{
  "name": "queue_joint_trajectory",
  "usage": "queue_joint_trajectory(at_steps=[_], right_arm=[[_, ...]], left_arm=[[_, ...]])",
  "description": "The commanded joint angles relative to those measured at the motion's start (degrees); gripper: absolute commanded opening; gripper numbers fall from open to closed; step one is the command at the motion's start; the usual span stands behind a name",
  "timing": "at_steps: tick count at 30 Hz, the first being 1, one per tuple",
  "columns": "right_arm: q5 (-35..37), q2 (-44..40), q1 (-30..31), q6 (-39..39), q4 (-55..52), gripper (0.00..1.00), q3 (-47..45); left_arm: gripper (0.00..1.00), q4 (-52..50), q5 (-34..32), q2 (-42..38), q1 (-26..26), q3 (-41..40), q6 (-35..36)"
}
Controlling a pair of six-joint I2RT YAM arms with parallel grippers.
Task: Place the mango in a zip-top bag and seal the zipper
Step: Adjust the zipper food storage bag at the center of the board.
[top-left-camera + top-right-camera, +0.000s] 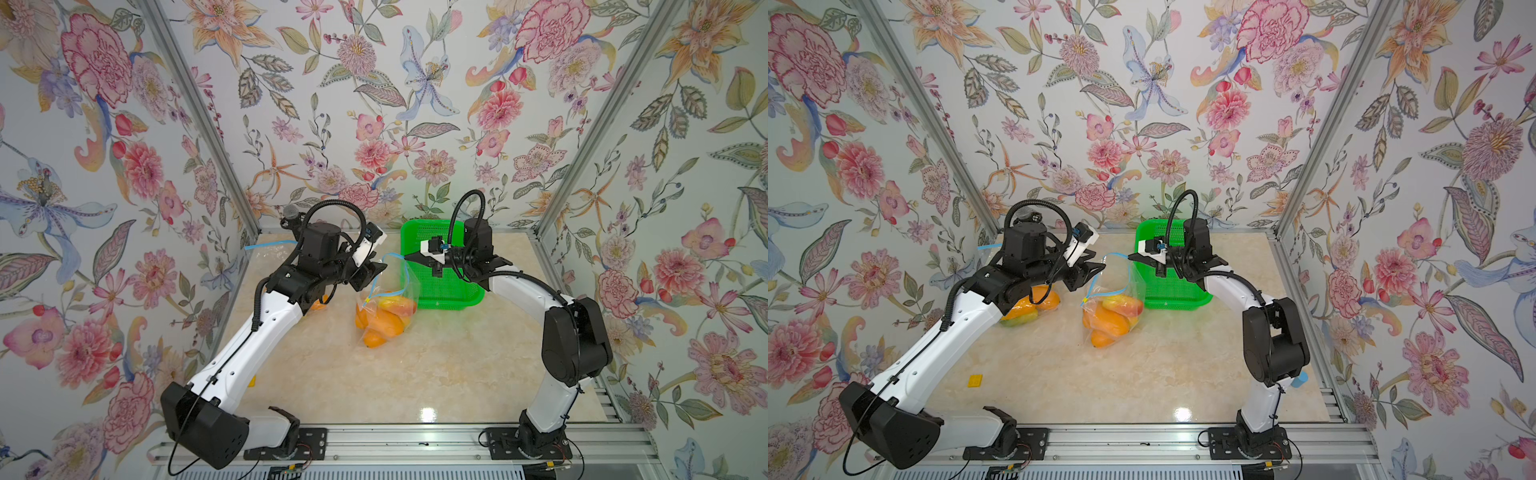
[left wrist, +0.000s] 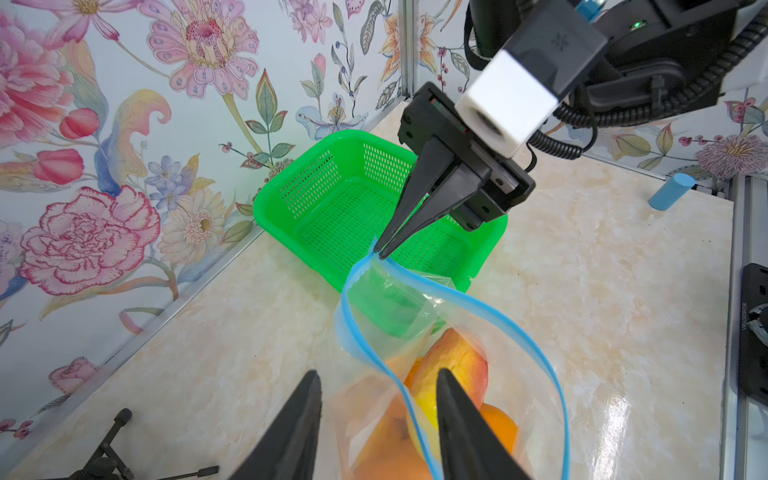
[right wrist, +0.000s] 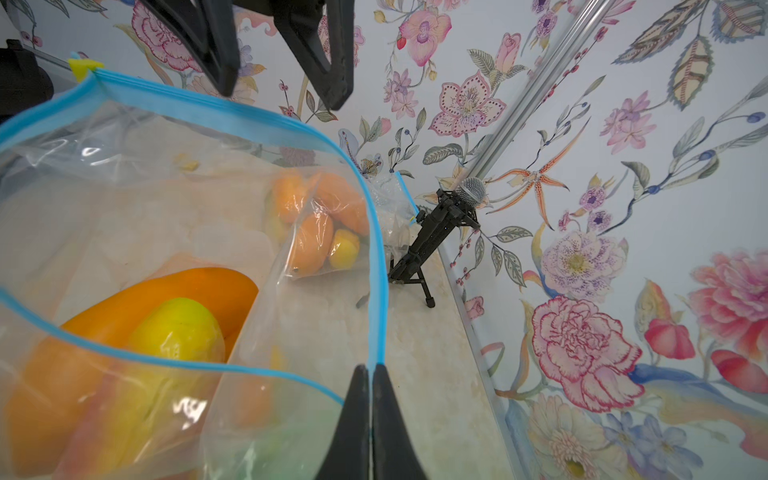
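Observation:
A clear zip-top bag with a blue zipper stands mid-table, its mouth gaping, with several orange and yellow-red mangoes inside. My right gripper is shut on one end of the zipper strip and holds it up. My left gripper is open at the opposite side of the mouth. One blue zipper edge runs below its fingers, unclamped. A yellow slider sits at the far zipper end.
A green basket stands right behind the bag, under my right gripper. A second bag of mangoes lies under my left arm. Microphone tripod at back left, blue cylinder on the right edge.

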Motion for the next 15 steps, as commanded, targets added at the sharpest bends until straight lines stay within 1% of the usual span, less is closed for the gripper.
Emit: queue_joint_trajectory(at_steps=[1, 2, 3, 6, 8, 10, 12, 13, 15], right_arm=[[1.14, 0.56, -0.32, 1.46, 2.21, 0.0, 0.69], [1.16, 0.64, -0.38, 1.74, 2.69, 0.0, 0.59], [1.21, 0.72, -0.45, 2.33, 3.54, 0.0, 0.3], [1.07, 1.46, -0.73, 4.2, 4.45, 0.0, 0.56], [0.77, 1.75, -0.69, 4.71, 4.77, 0.0, 0.68], [0.26, 2.19, -0.66, 5.25, 5.07, 0.0, 0.62], [0.2, 2.6, -0.48, 5.71, 5.52, 0.0, 0.75], [0.35, 2.82, -0.47, 5.82, 5.49, 0.0, 0.82], [0.36, 3.01, -0.43, 6.1, 5.43, 0.0, 0.91]], left_arm=[[0.72, 9.09, 1.93, -5.07, 0.43, -4.46, -4.34], [0.9, 11.49, 0.66, -6.52, 0.65, -6.14, -6.05], [0.93, 14.71, -0.79, -8.26, 1.07, -8.42, -8.05], [0.93, 23.48, -1.3, -14.94, 2.11, -16.56, -12.67], [0.95, 30.17, 1.27, -20.32, 1.89, -24.61, -14.12], [0.99, 36.59, 1.18, -25.99, 0.82, -33.76, -14.8], [0.99, 39.33, -2.14, -29.97, -1.05, -39.93, -14.21], [0.99, 39.18, -3.7, -31.33, -2.13, -42.45, -13.38], [0.99, 38.8, -5.61, -32.5, -3.73, -45.18, -12.81]])
